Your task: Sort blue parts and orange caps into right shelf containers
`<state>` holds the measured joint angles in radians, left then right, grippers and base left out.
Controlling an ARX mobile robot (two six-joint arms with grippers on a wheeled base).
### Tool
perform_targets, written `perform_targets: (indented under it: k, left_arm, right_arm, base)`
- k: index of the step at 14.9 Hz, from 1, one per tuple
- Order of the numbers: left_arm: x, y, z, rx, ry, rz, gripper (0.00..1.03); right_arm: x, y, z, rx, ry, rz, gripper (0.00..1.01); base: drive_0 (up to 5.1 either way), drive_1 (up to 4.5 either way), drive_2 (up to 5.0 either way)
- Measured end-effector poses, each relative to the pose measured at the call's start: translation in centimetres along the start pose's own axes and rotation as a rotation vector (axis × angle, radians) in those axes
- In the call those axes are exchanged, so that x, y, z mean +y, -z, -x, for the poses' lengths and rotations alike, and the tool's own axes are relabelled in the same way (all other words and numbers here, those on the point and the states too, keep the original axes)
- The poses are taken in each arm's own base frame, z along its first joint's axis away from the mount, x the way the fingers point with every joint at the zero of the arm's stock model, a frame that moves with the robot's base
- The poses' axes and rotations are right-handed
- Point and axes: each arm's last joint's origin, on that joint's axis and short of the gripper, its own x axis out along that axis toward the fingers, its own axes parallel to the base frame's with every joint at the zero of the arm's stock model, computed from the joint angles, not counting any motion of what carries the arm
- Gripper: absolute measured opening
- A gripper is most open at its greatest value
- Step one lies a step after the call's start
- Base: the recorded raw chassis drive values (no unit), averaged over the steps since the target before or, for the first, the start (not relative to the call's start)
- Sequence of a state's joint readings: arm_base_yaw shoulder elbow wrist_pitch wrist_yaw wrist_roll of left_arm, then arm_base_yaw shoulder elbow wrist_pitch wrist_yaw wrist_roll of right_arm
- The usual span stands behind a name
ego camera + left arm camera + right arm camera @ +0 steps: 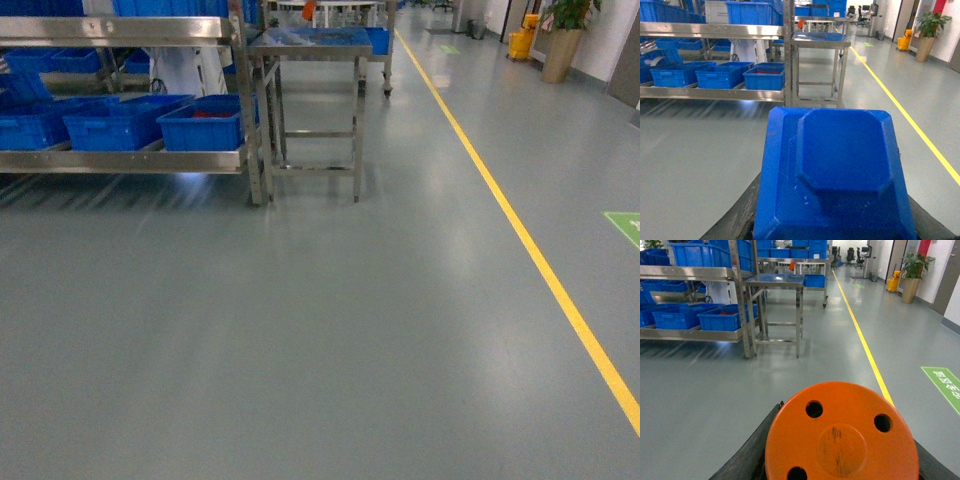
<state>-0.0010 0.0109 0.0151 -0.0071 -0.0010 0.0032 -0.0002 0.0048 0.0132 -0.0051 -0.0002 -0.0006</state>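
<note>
- Blue part (840,175) fills the left wrist view, lying right at the left claw; jaw state unclear.
- Orange cap (840,435) likewise at the right claw; grip unclear.
- Blue crates (200,125) sit along the steel shelf's (120,158) lower edge.

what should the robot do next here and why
Probably drive the base forward and left toward the shelf. Each end effector already seems to carry its piece, the blue part on the left and the orange cap on the right, while the blue crates sit well out of reach across open floor.
</note>
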Motion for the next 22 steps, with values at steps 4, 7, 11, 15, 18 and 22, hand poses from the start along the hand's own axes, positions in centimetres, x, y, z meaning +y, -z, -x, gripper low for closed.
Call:
perform_targets:
  k: [4, 7, 11, 15, 18, 22]
  left_arm:
    - [0.0, 0.01, 0.0, 0.002, 0.0, 0.0, 0.43]
    - [0.0, 0.01, 0.0, 0.001, -0.001, 0.0, 0.43]
    - [0.0, 0.03, 0.0, 0.003, -0.001, 0.0, 0.43]
    - [0.0, 0.01, 0.0, 0.001, 0.0, 0.0, 0.43]
    - [0.0, 0.02, 0.0, 0.002, 0.0, 0.0, 0.43]
    - [0.0, -0.02, 0.0, -0.002, 0.001, 0.0, 0.43]
  right_arm:
    - [0.0, 0.0, 0.0, 0.0, 0.0, 0.0, 0.45]
    - [0.0, -0.01, 0.0, -0.001, 0.0, 0.0, 0.45]
    - [0.0, 0.02, 0.0, 0.002, 0.0, 0.0, 0.45]
    - [0.0, 0.01, 0.0, 0.001, 0.0, 0.0, 0.45]
    - [0.0, 0.0, 0.0, 0.0, 0.0, 0.0, 0.45]
    - [0.0, 0.01, 0.0, 0.002, 0.0, 0.0, 0.45]
  base:
    - [0.0, 4.12, -4.1]
    - [0.1, 4.2, -4.0]
    - [0.1, 4.2, -4.0]
    - [0.1, 4.2, -4.0]
    - [0.1, 4.2, -4.0]
    - [0.1, 4.2, -4.0]
